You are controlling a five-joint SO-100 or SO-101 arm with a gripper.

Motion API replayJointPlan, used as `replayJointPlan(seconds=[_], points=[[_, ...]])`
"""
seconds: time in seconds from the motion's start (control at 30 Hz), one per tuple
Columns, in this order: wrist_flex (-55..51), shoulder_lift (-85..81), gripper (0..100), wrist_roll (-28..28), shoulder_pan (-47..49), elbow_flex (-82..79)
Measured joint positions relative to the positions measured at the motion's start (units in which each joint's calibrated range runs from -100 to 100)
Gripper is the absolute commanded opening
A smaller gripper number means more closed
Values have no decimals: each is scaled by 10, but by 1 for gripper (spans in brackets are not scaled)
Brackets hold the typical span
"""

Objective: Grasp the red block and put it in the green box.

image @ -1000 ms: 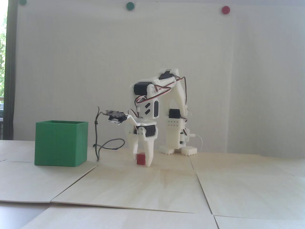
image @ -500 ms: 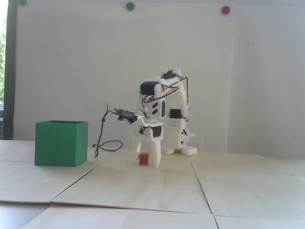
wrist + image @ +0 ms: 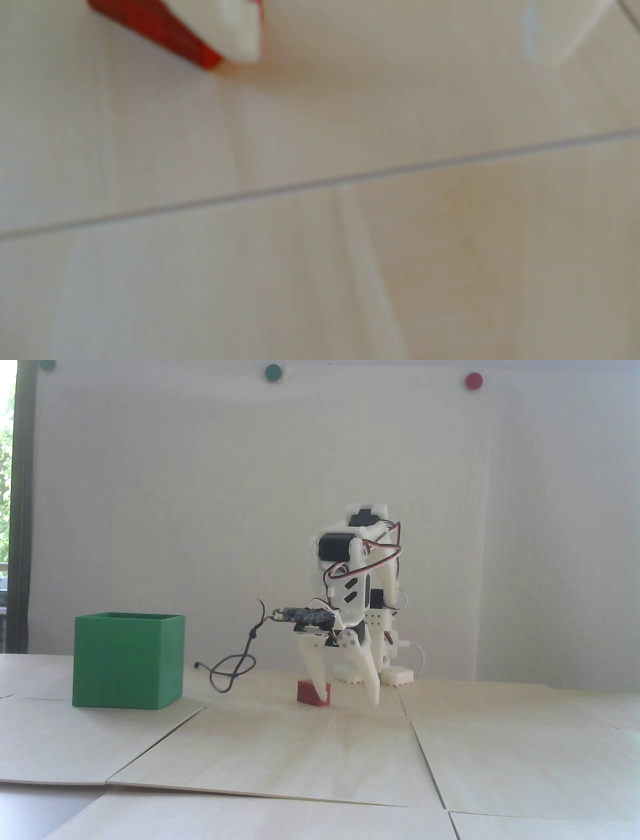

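The red block [image 3: 306,693] lies on the pale wooden table [image 3: 320,750], looking wider and slightly tilted. My white gripper [image 3: 347,699] points down over it, open wide. Its left finger [image 3: 314,670] crosses in front of the block, and its right finger [image 3: 371,685] stands apart to the right. In the wrist view the red block [image 3: 156,24] sits at the top left, mostly on the outer side of the left fingertip [image 3: 242,34]; the gripper [image 3: 401,60] has bare table in its gap. The green box [image 3: 127,660] stands open-topped at the left, well away from the block.
A dark cable [image 3: 232,670] hangs from the wrist camera and loops on the table between box and gripper. The arm's white base [image 3: 395,675] stands right behind the gripper. Panel seams [image 3: 311,183] cross the table. Round coloured dots [image 3: 273,372] are on the wall.
The arm swung right and the fingers spread wider. The block, earlier between the fingers, now sits at the left finger and has turned and shifted a little right.
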State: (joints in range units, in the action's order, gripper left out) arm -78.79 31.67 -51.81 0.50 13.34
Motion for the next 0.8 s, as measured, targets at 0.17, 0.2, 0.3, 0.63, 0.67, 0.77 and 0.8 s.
replayJointPlan(seconds=[0.17, 0.2, 0.3, 0.63, 0.67, 0.77, 0.8], points=[[0, 0, 28, 46, -2, 0], [0, 0, 28, 55, -4, 0], [0, 0, 28, 88, -16, 0], [0, 0, 28, 180, -63, 60], [0, 0, 28, 183, -66, 69], [-2, 0, 28, 188, -79, 94], [-7, 0, 28, 189, -82, 102]])
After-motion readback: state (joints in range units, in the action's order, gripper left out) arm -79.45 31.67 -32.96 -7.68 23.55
